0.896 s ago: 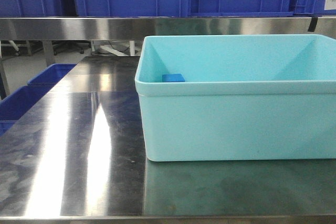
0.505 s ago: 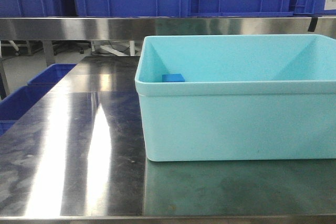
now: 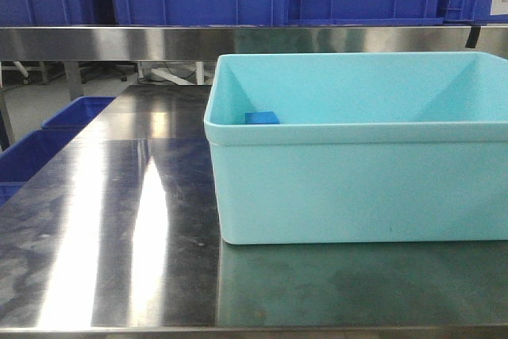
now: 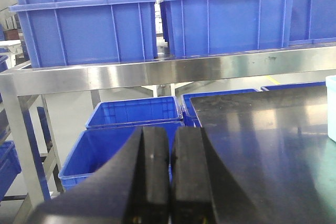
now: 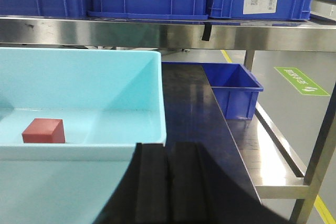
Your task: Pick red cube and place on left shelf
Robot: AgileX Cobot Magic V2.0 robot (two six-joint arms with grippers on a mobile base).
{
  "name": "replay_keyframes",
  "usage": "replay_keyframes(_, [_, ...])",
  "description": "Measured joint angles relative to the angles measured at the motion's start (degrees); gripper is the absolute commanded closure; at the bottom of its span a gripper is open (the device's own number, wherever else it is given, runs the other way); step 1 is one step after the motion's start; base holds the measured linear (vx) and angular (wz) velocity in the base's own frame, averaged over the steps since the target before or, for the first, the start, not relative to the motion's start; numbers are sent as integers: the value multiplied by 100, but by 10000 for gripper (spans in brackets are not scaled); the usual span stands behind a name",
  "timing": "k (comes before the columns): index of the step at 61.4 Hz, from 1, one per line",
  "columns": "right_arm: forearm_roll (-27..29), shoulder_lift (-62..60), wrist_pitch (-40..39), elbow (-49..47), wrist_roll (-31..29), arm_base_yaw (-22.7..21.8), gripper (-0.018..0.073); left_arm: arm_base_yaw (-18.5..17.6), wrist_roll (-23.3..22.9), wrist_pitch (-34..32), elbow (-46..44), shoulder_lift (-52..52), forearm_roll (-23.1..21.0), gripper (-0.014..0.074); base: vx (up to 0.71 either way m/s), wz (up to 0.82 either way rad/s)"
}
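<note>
The red cube (image 5: 43, 130) lies on the floor of the light teal bin (image 5: 157, 103), towards its left side in the right wrist view. In the front view the bin's (image 3: 357, 129) near wall hides it. My right gripper (image 5: 167, 148) is shut and empty, just outside the bin's near right corner, to the right of the cube. My left gripper (image 4: 170, 135) is shut and empty, off the left edge of the steel table (image 4: 262, 145), above blue crates. No rack with white roller tracks shows.
A small blue cube (image 3: 262, 117) sits in the bin's far left corner. A steel rail (image 3: 111, 41) carrying large blue crates (image 4: 89, 24) runs behind the table. Open blue crates (image 4: 131, 114) stand on the floor left of the table, another (image 5: 236, 90) to its right.
</note>
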Motion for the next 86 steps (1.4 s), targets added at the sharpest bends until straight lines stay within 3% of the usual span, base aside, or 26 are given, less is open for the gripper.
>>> replay_keyframes(86, [0, 0, 0, 0, 0, 0, 503, 0, 0, 0, 0, 0, 0, 491, 0, 0])
